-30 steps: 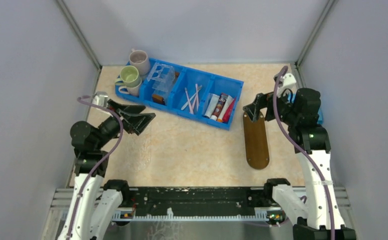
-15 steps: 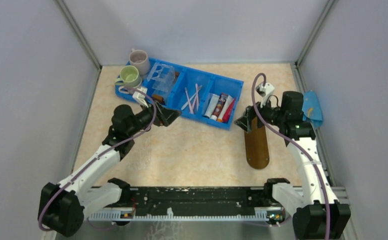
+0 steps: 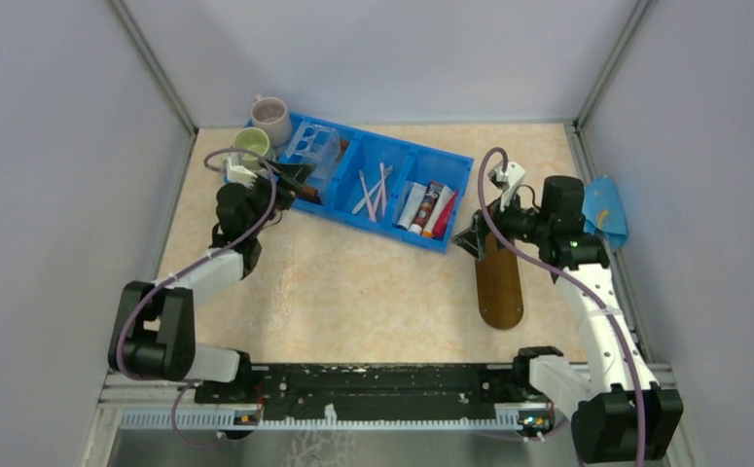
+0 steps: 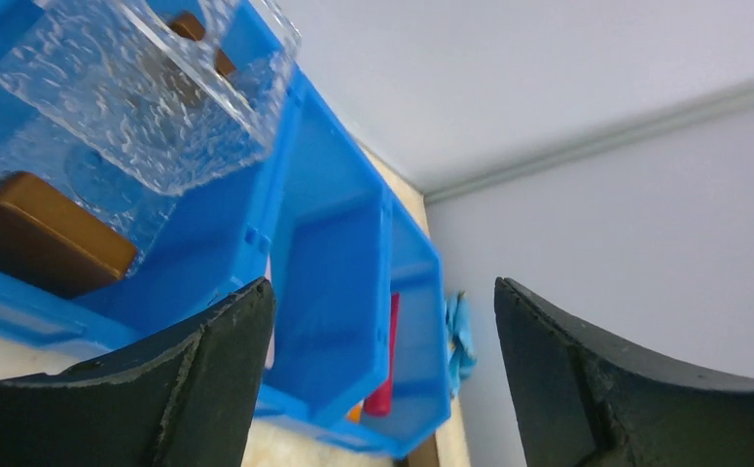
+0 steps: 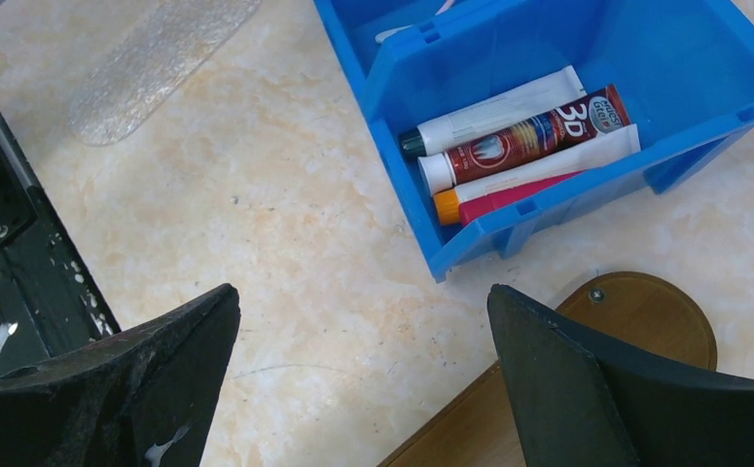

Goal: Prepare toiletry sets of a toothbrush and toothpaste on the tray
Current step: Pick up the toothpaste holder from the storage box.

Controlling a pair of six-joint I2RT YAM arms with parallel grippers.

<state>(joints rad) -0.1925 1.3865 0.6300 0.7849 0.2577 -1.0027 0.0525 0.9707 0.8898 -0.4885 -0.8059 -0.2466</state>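
The blue compartment bin (image 3: 353, 185) holds pale pink and white toothbrushes (image 3: 373, 192) in its middle section and several toothpaste tubes (image 3: 429, 207) in its right section. The dark brown oval tray (image 3: 499, 277) lies bare to the right of the bin. My left gripper (image 3: 300, 175) is open at the bin's left end, raised well above the table, with nothing between its fingers. My right gripper (image 3: 472, 241) is open above the tray's far end (image 5: 645, 331). It hangs just in front of the toothpaste tubes (image 5: 519, 136) and holds nothing.
A clear plastic holder (image 4: 149, 107) and a small brown block (image 4: 47, 233) sit in the bin's left section. Three mugs (image 3: 270, 117) (image 3: 251, 146) stand at the bin's far left. A clear oval mat (image 5: 159, 63) lies on the table. A blue cloth (image 3: 606, 209) lies at the right wall.
My left arm reached forward and slightly right to the bin's left end, and its jaws narrowed slightly. My right gripper shifted left and lower over the tray's far end.
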